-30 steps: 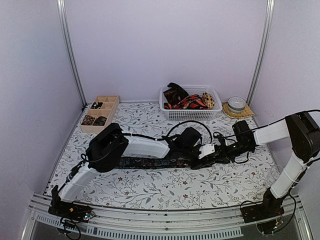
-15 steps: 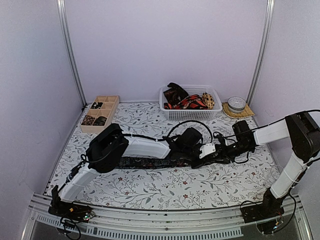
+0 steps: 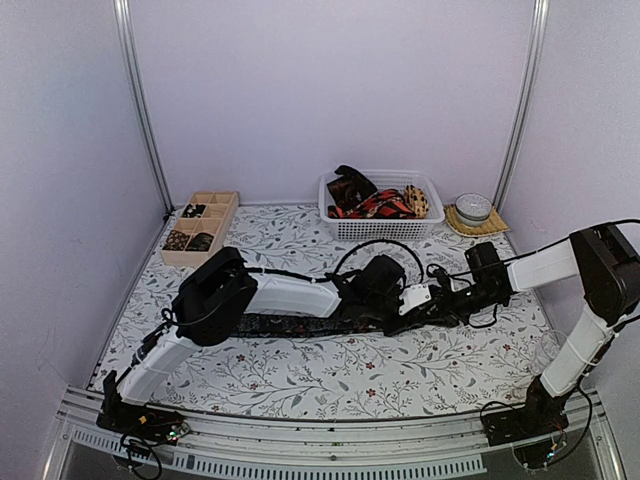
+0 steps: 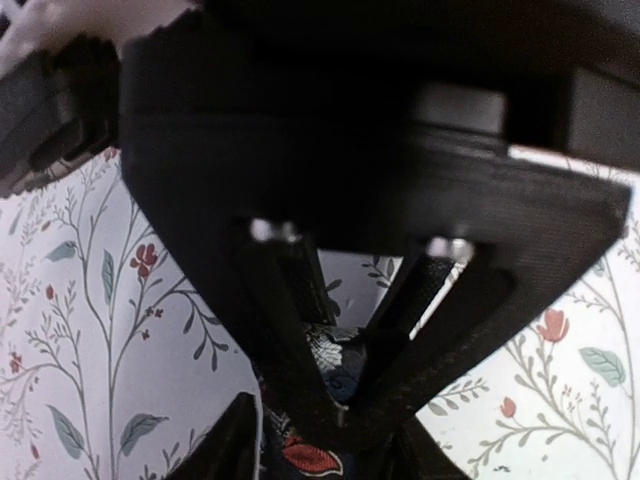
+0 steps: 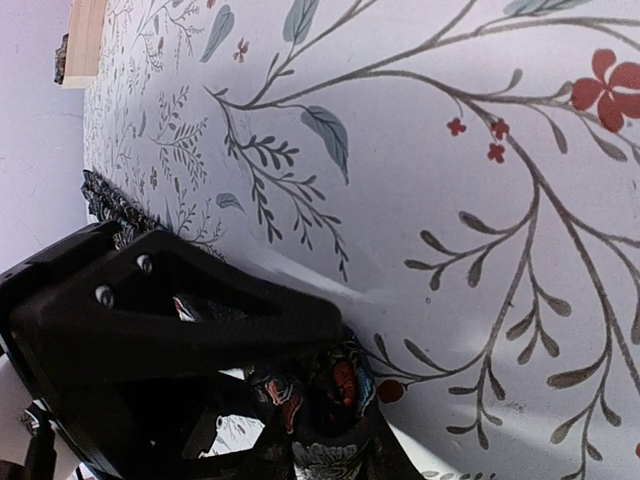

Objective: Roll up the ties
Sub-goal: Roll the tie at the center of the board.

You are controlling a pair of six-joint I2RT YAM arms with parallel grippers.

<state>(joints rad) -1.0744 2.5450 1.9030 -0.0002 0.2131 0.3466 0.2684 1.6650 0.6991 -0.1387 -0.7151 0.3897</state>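
A dark floral tie (image 3: pixel 290 325) lies flat across the middle of the table, and its right end is gathered into a small roll (image 5: pixel 345 390). Both grippers meet at that end. My left gripper (image 3: pixel 385 305) reaches in from the left. In its wrist view it (image 4: pixel 339 415) is partly open, with its fingers on either side of the floral fabric (image 4: pixel 335 365). My right gripper (image 3: pixel 416 308) comes from the right, and in its wrist view it (image 5: pixel 335 432) is closed around the roll. The left gripper's black body (image 5: pixel 150 330) sits right against the roll. More ties (image 3: pixel 375 202) fill the basket.
A white mesh basket (image 3: pixel 385 232) stands at the back centre. A wooden compartment tray (image 3: pixel 222 200) holding small rolls is at the back left. A stack of white bowls on a woven mat sits at the back right. Walls enclose three sides.
The left gripper's wrist has shifted slightly sideways at the tie's end. Both arms otherwise keep their places, and the tie's flat length has not moved.
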